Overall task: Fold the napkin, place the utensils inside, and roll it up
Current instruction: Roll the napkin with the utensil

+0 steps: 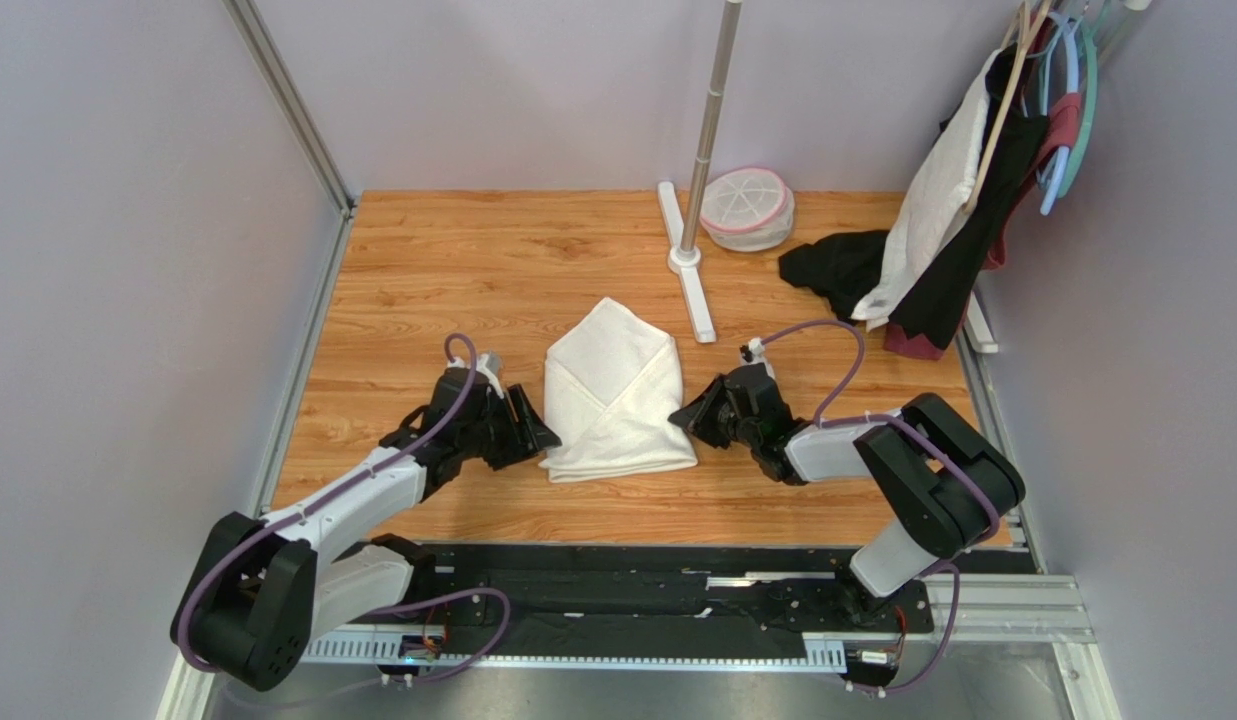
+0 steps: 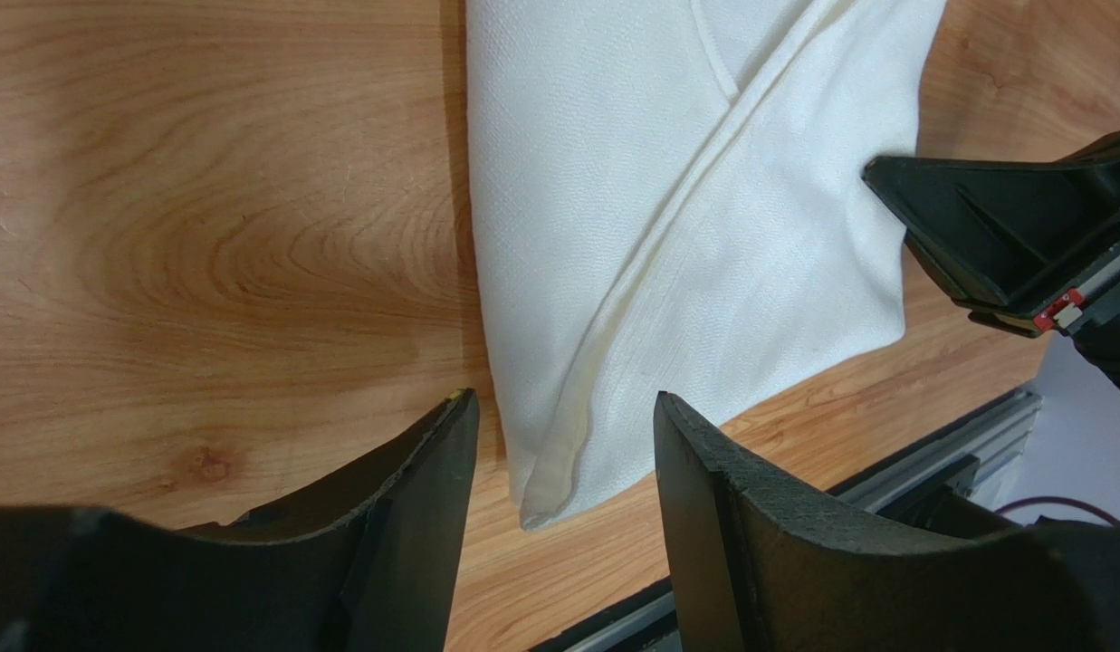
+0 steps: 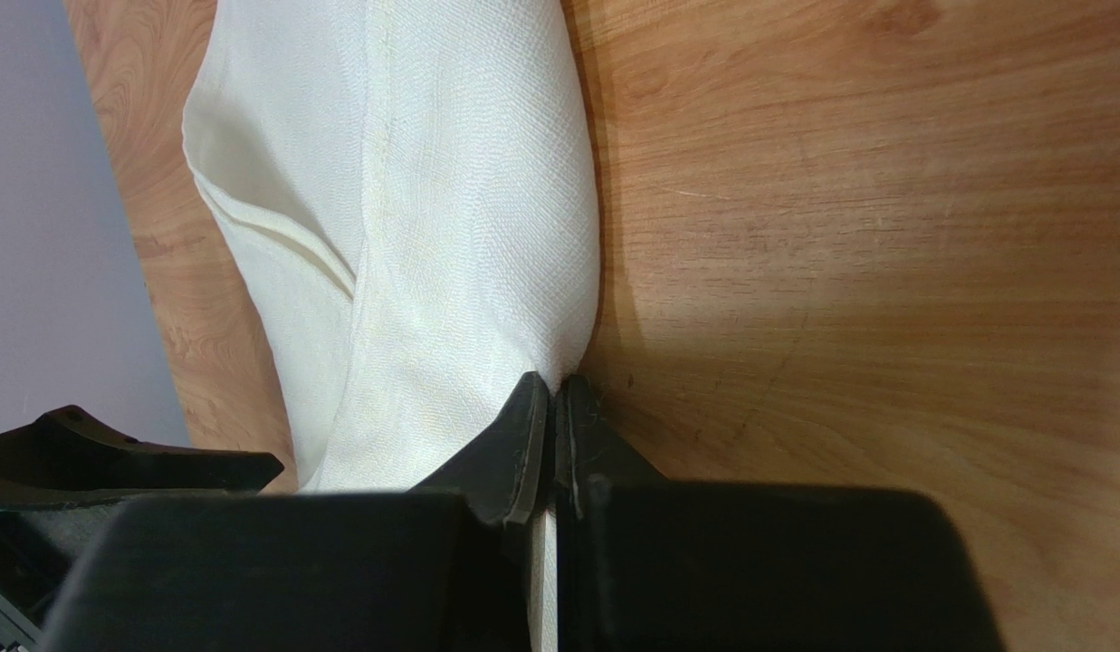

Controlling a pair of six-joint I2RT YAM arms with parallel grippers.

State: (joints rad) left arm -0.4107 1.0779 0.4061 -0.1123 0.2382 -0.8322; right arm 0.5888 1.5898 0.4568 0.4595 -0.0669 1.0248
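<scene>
I see the napkin folded into a pointed packet at the middle of the wooden table, its tip pointing far and its wide end toward the near edge. My left gripper sits at its near-left corner. In the left wrist view the jaws stand apart with the hemmed corner lying between them, not pinched. My right gripper is at the napkin's right edge, clenched, and the right wrist view shows a sliver of white cloth caught between its fingers.

Just beyond the napkin's far-right side lies the white foot of a pole stand, close to the right arm's reach. Farther off are a round pink-rimmed container and a black cloth. Garments on hangers are at the far right, well apart from the napkin.
</scene>
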